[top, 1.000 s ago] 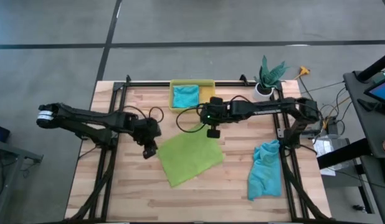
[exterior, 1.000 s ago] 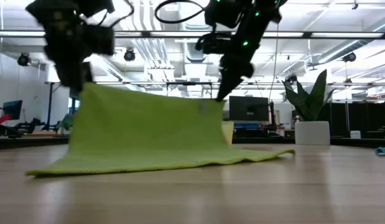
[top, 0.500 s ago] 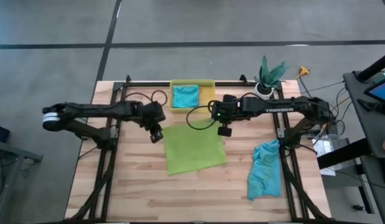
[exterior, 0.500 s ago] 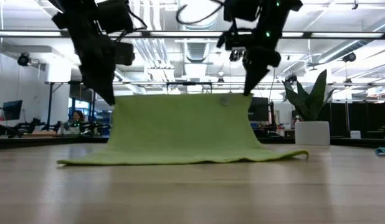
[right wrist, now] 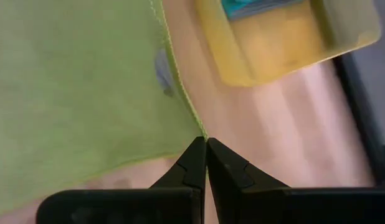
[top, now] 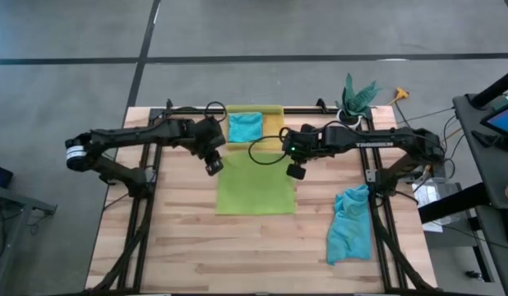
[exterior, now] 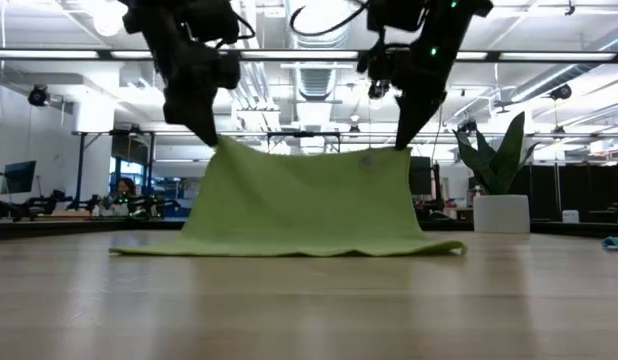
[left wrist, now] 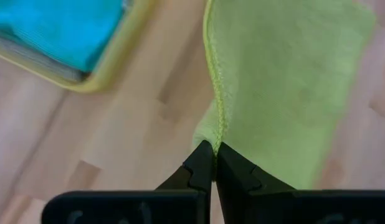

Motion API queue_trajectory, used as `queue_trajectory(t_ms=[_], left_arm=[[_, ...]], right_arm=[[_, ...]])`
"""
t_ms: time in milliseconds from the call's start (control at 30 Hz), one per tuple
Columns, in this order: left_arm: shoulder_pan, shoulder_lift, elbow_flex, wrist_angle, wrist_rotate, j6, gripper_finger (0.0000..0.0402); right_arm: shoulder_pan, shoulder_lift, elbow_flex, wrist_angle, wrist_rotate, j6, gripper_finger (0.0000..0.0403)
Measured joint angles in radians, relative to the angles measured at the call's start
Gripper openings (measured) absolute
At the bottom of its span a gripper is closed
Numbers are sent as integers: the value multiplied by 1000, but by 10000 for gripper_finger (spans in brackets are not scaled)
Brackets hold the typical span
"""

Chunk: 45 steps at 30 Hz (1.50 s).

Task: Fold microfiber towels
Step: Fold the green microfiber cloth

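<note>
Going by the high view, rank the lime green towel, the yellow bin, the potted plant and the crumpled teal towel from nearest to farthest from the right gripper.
From the right gripper:
1. Lime green towel, its corner pinched in the gripper.
2. Yellow bin, just behind, at the table's far edge.
3. Potted plant and crumpled teal towel, far-right corner and right edge: too close to call.

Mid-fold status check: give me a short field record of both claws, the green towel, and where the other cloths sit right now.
left claw: shut on the towel's far left corner, lifted
right claw: shut on the far right corner, lifted
lime green square microfiber towel: far edge held up, near edge resting on the wooden table
folded teal cloth: inside the yellow translucent plastic bin at the far edge
crumpled teal cloth: loose near the table's right edge
grey cloth: under the folded teal cloth in the bin
</note>
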Motion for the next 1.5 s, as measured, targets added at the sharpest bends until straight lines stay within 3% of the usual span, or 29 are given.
queue_trajectory(t_ms=[267, 467, 1000, 1500], left_arm=[[-43, -26, -4, -140, 28, -27, 0], [-87, -29, -48, -140, 30, -55, 0], [-226, 13, -125, -60, 90, -149, 0], [-275, 100, -108, 24, 164, -190, 0]], right_arm=[[22, -111, -58, -24, -146, 67, 8], [54, -172, -169, 130, -369, 30, 8], [148, -132, -266, 288, -364, 105, 8], [165, 78, -168, 302, -424, 131, 8]])
